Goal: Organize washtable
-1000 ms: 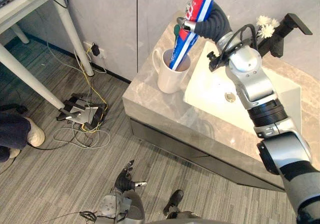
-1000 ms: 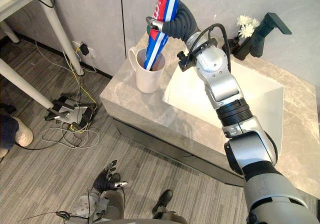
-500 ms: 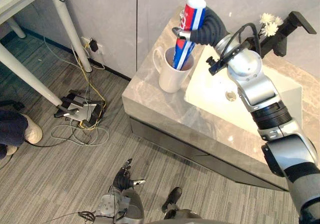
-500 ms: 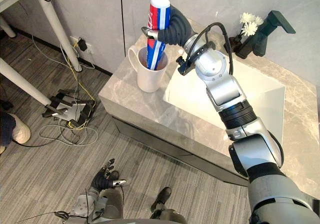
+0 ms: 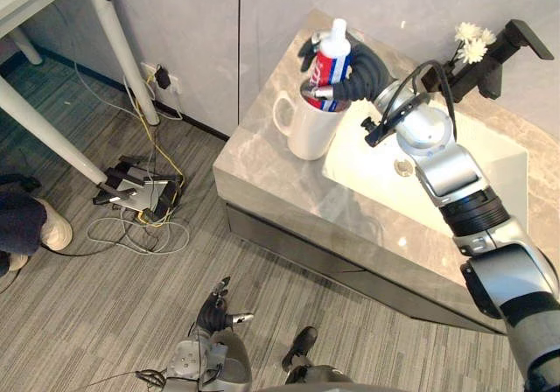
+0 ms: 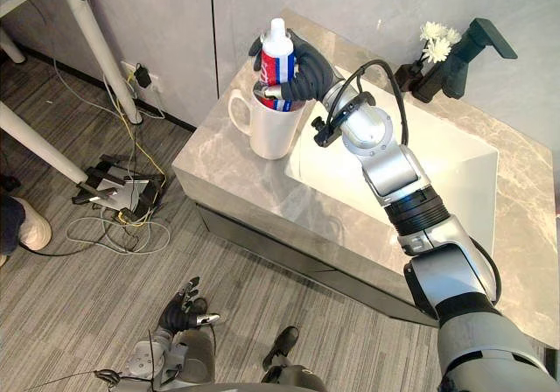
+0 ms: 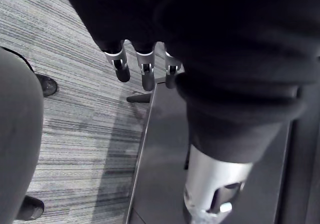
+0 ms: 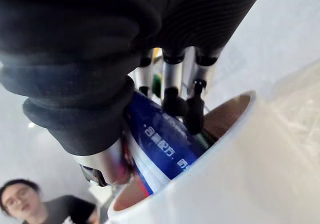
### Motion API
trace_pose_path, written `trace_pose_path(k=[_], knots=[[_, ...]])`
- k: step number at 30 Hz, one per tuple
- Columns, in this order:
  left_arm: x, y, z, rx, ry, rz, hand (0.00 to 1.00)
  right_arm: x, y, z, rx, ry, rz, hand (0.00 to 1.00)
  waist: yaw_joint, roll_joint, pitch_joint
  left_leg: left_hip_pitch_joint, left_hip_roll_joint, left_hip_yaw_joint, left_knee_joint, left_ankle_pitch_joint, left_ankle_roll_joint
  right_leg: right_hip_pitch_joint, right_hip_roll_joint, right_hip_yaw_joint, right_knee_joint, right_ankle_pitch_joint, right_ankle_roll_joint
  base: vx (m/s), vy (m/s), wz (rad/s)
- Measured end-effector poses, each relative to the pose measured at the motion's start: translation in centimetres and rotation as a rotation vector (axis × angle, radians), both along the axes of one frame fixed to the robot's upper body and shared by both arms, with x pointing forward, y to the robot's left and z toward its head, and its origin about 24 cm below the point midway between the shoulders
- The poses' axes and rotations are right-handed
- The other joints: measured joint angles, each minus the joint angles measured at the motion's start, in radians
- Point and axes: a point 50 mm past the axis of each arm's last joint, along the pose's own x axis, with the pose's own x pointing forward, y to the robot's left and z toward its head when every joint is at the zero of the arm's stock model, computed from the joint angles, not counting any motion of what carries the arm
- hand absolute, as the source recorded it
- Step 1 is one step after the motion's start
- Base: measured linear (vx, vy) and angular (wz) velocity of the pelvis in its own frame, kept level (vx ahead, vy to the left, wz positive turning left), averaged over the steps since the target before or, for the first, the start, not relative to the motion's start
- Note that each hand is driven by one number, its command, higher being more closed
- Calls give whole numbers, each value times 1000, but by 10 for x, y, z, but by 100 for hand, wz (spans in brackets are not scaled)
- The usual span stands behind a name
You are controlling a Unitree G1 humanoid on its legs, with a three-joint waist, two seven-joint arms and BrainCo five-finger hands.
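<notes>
A white mug [image 5: 306,131] stands on the left end of the marble washtable [image 5: 262,175]. A red, white and blue toothpaste tube [image 5: 331,59] stands in it, white cap up and lower part hidden inside. My right hand [image 5: 357,66] hovers at the mug's mouth, fingers [image 8: 172,86] stretched out along the tube and touching it, so the hand is open. Low above the carpet beside the cabinet, my left hand [image 5: 215,313] hangs with straight fingers [image 7: 146,73] and holds nothing.
A white sink basin [image 5: 494,151] lies right of the mug, with a black faucet [image 5: 506,52] and white flowers [image 5: 468,42] behind it. On the floor to the left are white table legs [image 5: 52,138], a cable tangle [image 5: 138,195] and a person's shoe [image 5: 54,233].
The toothpaste tube has dropped deep into the mug. My right hand came down with it, and its fingers have loosened from a tight grip.
</notes>
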Motion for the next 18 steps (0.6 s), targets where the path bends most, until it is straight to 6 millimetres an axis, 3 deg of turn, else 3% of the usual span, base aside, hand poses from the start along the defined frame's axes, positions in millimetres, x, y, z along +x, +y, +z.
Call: trace_pose_path(k=[18], knots=[[0, 0, 0, 0, 0, 0, 0, -3, 2, 3, 5, -18, 16, 0, 0, -1, -1, 1, 0, 1, 0, 0, 0, 0, 0, 1, 1, 0, 0, 0, 0, 0]])
